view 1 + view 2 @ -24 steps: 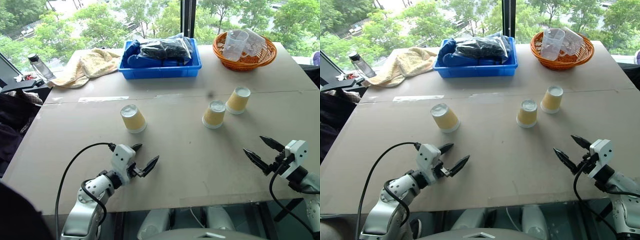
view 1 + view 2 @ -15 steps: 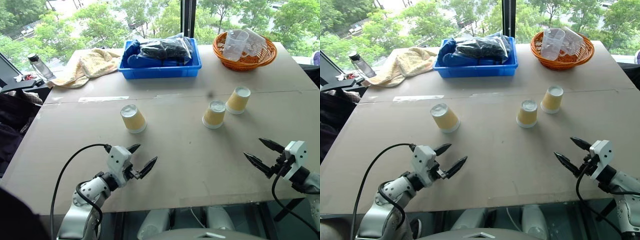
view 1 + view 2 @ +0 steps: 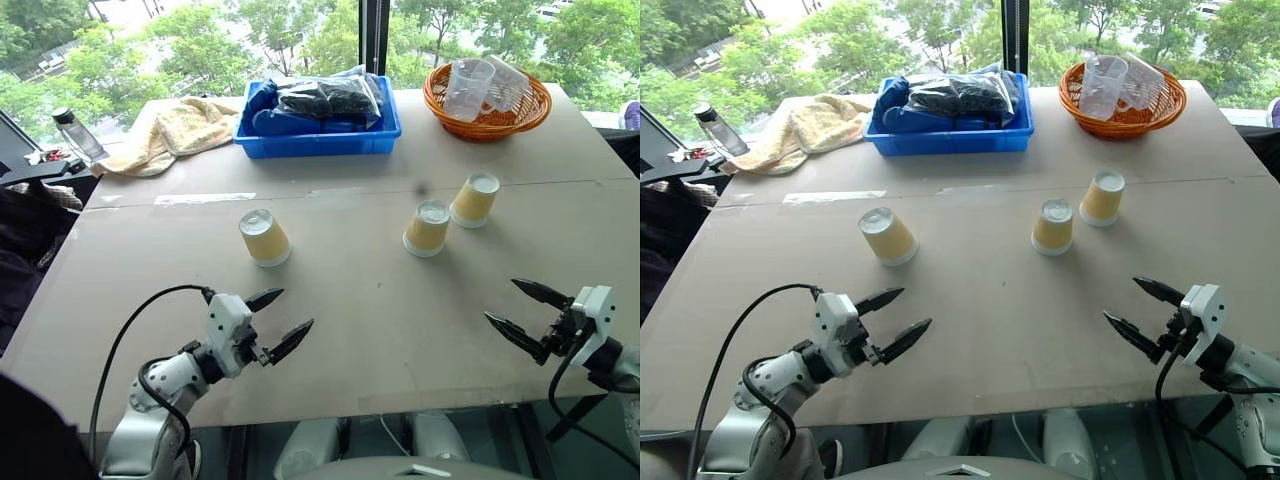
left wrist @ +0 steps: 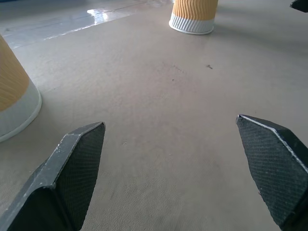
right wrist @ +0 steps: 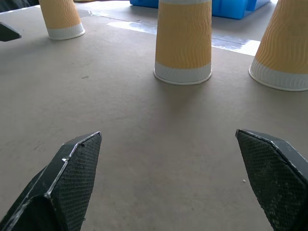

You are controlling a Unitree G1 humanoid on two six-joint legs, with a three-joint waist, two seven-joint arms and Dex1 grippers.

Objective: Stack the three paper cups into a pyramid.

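My left gripper hovers low over the near part of the wide grey-beige table top, its two black fingers spread apart and empty; my right gripper does the same at the other side, also wide apart with nothing between. The three tan-yellow paper cups stand upside down ahead of me: one cup just beyond my left gripper; the middle cup and the far-right cup, close to each other, stand beyond my right gripper. Farther away are a blue plastic tray, an orange woven basket, a yellow towel; behind the table is a window with green trees.
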